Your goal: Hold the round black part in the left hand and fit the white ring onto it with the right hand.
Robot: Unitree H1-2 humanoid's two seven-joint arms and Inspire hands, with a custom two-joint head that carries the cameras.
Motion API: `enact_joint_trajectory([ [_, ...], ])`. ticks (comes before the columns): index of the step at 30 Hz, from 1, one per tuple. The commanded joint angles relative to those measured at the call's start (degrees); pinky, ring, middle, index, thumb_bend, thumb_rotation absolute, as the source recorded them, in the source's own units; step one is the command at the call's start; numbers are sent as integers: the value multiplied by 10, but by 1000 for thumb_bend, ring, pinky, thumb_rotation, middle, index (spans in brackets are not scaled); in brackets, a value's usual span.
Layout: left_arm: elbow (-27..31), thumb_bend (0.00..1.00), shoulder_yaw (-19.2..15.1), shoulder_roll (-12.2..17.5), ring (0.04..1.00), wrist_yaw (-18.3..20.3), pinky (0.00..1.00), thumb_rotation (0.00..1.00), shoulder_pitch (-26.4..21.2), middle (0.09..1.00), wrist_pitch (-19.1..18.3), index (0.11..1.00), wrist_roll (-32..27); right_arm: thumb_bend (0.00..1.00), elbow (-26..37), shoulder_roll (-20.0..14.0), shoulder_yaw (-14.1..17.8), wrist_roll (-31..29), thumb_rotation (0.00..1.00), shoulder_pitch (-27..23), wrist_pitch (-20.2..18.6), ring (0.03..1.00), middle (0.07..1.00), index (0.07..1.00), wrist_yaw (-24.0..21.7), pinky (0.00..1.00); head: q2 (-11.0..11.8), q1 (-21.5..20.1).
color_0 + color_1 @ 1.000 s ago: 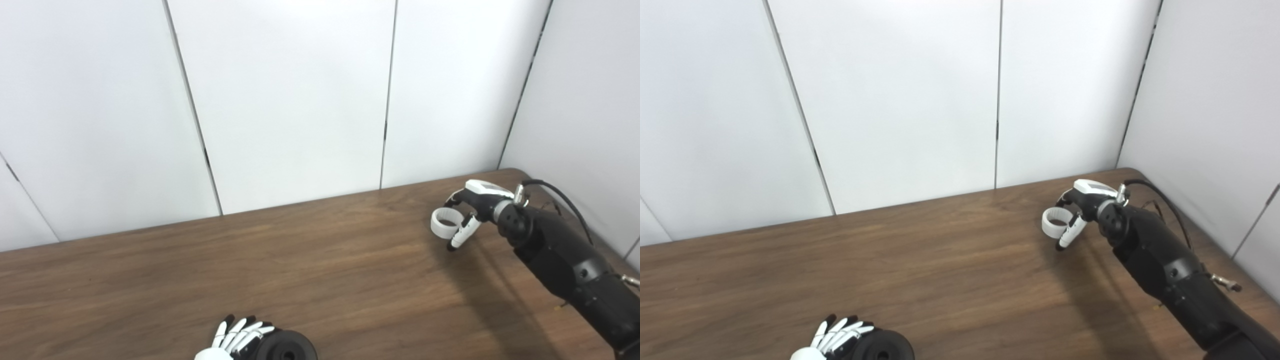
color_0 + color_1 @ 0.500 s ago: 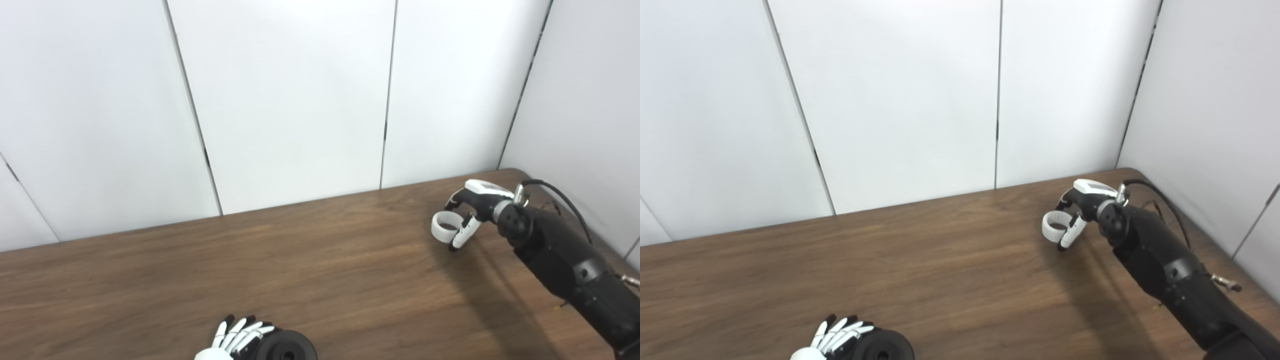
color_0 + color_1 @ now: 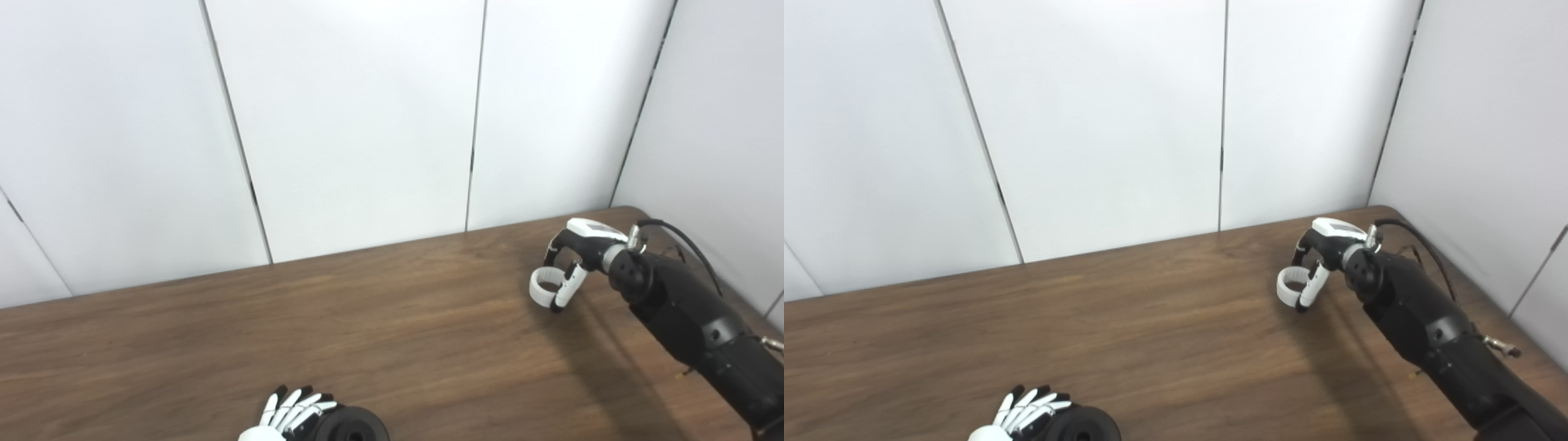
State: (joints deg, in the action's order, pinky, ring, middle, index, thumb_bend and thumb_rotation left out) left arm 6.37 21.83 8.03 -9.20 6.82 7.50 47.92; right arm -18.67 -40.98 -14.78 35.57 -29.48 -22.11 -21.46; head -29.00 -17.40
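- Black and round, the part (image 3: 352,427) sits at the near edge of the wooden table (image 3: 392,343), partly cut off by the bottom of the view, with the left hand (image 3: 293,415) curled against its left side. The fingers lie fanned apart beside the rim; whether they truly clamp it I cannot tell.
- Nothing near has shifted from a second ago: the left hand and black part keep the same place.
- Far right, the right hand (image 3: 576,260) pinches the white ring (image 3: 544,285) between thumb and fingers, the rest of the hand arched above it.
- Compared with the earlier frames, the ring hangs a little lower and tips more edge-down, and the hand has bent further over it. The pinch is still closing.
- Ring and part are well apart, so the carry across toward the near left is yet to come.
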Motion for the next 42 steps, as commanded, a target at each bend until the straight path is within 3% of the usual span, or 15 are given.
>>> enact_joint_trajectory([
  [1, -210, 525, -12, 18, 907, -61, 1000, 61, -3, 821, -5, 482, 11, 523, 26, -51, 28, 24, 145, -99, 34, 928, 838, 495, 43, 959, 0, -1],
  [10, -210, 525, -11, 17, 908, -63, 1000, 62, -4, 820, -8, 482, 15, 523, 20, -52, 24, 25, 142, -99, 46, 924, 842, 492, 46, 905, -2, 0],
  [17, -210, 525, -12, 18, 911, -62, 1000, 63, -3, 822, -7, 483, 13, 521, 22, -52, 26, 25, 129, -91, 80, 873, 772, 486, 72, 839, -4, 1],
  [23, -210, 525, -11, 17, 910, -62, 1000, 64, -4, 822, -8, 483, 15, 523, 19, -55, 22, 27, 129, -94, 113, 862, 770, 485, 82, 836, -6, 2],
  [27, -205, 524, -11, 15, 914, -59, 1000, 65, -2, 825, -12, 483, 15, 523, 38, -57, 21, 32, 129, -94, 114, 872, 774, 485, 65, 857, -9, 5],
  [35, -191, 524, -10, 13, 913, -53, 1000, 66, 5, 828, -18, 484, 18, 524, 128, -66, 18, 42, 133, -78, 118, 893, 784, 485, 12, 875, -26, 19],
  [42, -167, 525, -11, 8, 917, -42, 1000, 67, 16, 832, -27, 485, 26, 524, 249, -69, 19, 31, 135, -61, 107, 898, 791, 485, -57, 896, -57, 44],
])
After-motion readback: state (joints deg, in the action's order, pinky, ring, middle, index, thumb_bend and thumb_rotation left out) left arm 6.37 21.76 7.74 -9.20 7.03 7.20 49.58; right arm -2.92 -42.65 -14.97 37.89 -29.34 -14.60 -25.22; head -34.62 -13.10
